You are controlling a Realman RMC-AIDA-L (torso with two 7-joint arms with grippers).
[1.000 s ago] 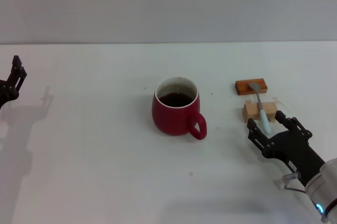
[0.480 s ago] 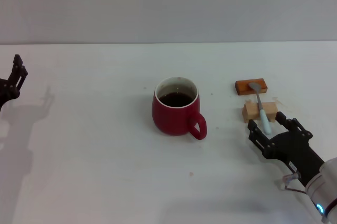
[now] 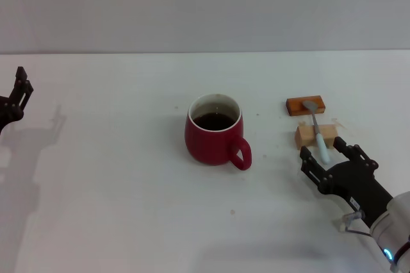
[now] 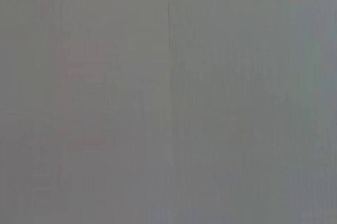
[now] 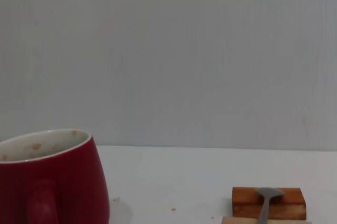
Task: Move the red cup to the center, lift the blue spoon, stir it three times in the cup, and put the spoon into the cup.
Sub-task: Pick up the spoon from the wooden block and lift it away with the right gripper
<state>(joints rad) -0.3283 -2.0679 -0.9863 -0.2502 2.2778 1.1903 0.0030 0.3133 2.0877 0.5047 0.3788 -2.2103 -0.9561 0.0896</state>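
The red cup stands near the middle of the table, its handle toward the front right and dark liquid inside; the right wrist view shows the red cup too. The blue spoon lies across two blocks to the cup's right, its grey bowl on the orange-brown block and its pale handle over the light wooden block. The spoon's bowl also appears in the right wrist view. My right gripper is open, its fingers either side of the handle's near end. My left gripper is parked at the far left edge.
The white table runs back to a plain grey wall. The left wrist view holds only a grey surface. The orange-brown block sits low in the right wrist view, beyond the cup.
My right gripper has shifted very slightly; the cup, spoon and blocks have not moved. The left arm is still.
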